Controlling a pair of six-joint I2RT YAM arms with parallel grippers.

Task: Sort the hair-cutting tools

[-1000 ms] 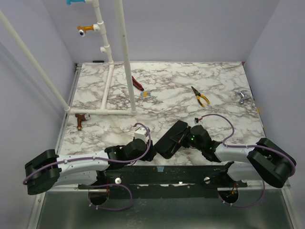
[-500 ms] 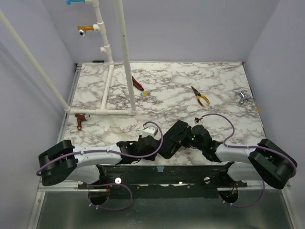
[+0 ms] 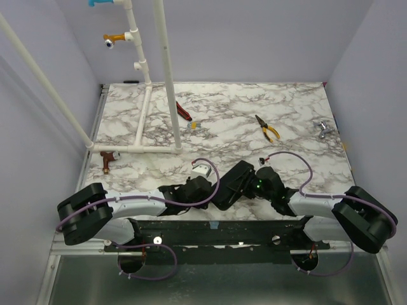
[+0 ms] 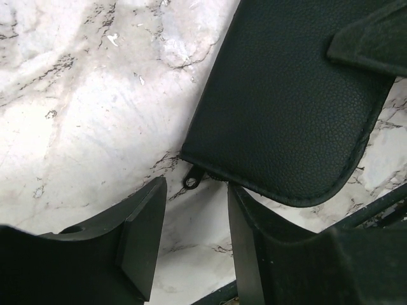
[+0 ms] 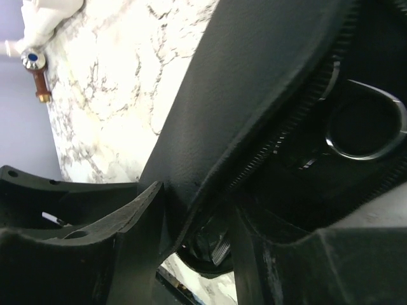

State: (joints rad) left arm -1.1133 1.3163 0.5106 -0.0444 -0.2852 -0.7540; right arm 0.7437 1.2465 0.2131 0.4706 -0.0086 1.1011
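Observation:
A black zippered case [image 3: 227, 189] lies near the table's front edge, with its lid partly lifted. My right gripper [image 3: 245, 180] is partly open at the lid's zipper edge [image 5: 197, 197]. Inside the case I see a silver scissors ring [image 5: 367, 121] and a short toothed black edge [image 5: 219, 249]; the rest of the scissors and the comb are hidden. My left gripper [image 3: 205, 190] is open and empty, low over the table. Its tips [image 4: 196, 188] stand either side of the case's zipper pull [image 4: 192, 180], not touching the case [image 4: 286, 101].
Yellow-handled pliers [image 3: 268, 129] lie at the back right and a red-and-black-handled tool [image 3: 183, 111] at the back centre. A white pipe frame [image 3: 166, 70] stands at the back left, with a brown valve [image 3: 105, 161] beside it. A small silver fitting [image 3: 324, 129] sits at the right edge.
My left arm has shifted slightly right and forward, keeping its open gripper by the case's near corner. The right arm and the case have stayed put.

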